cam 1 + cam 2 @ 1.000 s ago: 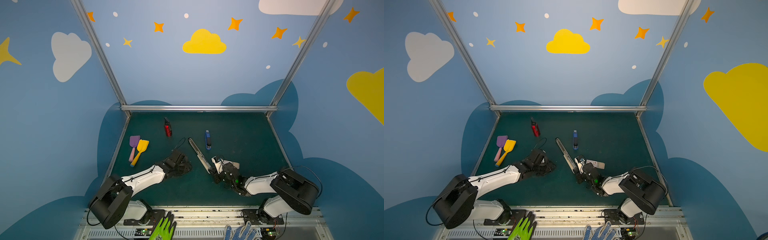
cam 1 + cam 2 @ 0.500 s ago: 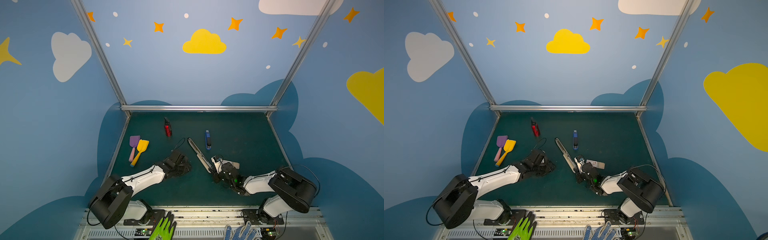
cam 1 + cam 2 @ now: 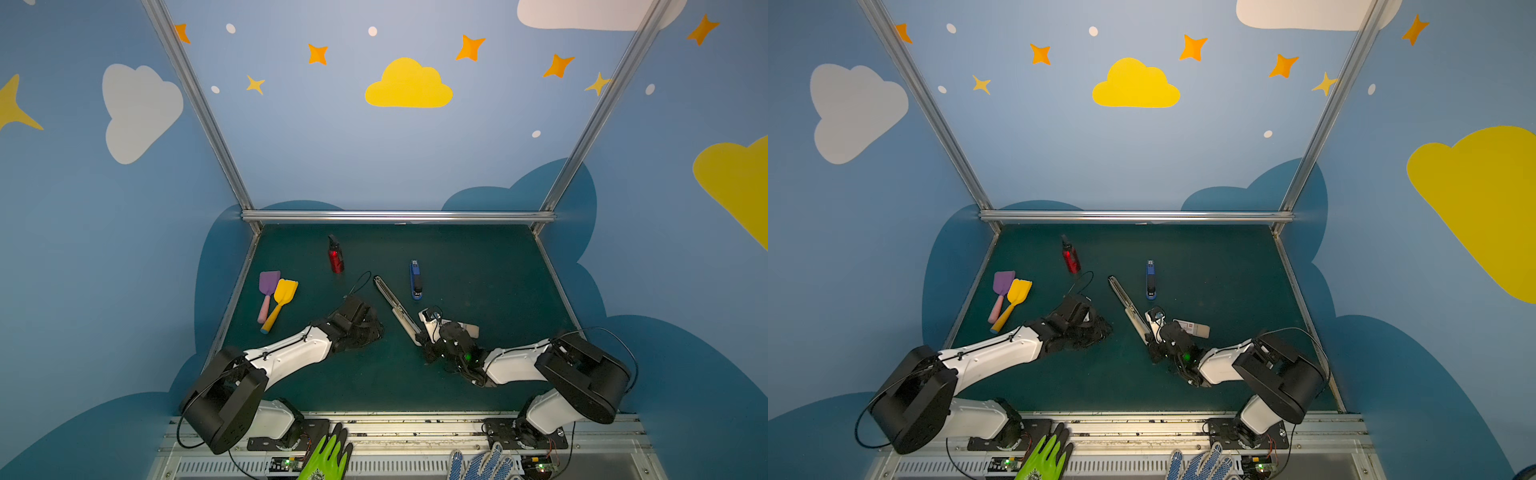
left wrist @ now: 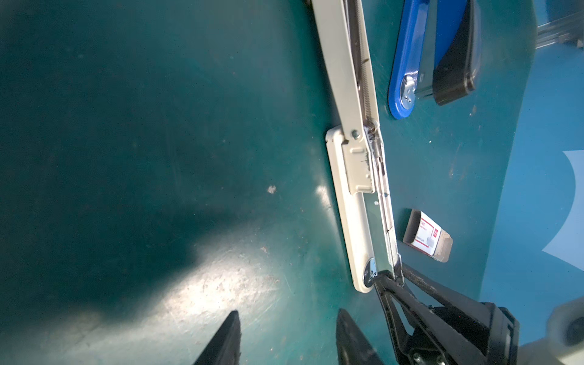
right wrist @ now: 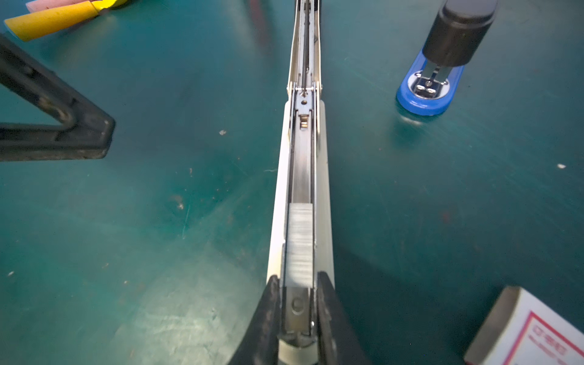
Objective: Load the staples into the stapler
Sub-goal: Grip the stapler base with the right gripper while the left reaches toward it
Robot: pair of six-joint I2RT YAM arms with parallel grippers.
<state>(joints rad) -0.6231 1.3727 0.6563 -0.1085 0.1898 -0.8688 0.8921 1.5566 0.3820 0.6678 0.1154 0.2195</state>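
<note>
Two pincers sit nearest us, low in both top views, and only one has changed. The right pincer, at the bottom middle of the right wrist view, has drawn its jaws inward over the last second. Its fingers now lie snug against both sides of the metal magazine at the near end of the stapler. That is a narrow hold on the stapler itself, not on anything loose. The left pincer, at the bottom edge of the left wrist view, has not altered. Its jaws stand about half apart with only bare bench between them, and it holds nothing.

Just past the right fingers, in the lower middle of that wrist view, the staples lie as one grey strip seated in the open channel. Bare channel runs beyond them up to the hinge. We judge that the strip is delivered, and that the closing jaws mark a switch from carrying staples to steadying or shutting the stapler. The lid still lies flung open toward the top of the frame, so loading is not finished.

The staple box rests to the right of the stapler in the left wrist view, close but apart. Farther off, the blue stapler, red bottle and two toy spatulas keep their places toward the middle and left of a top view.
</note>
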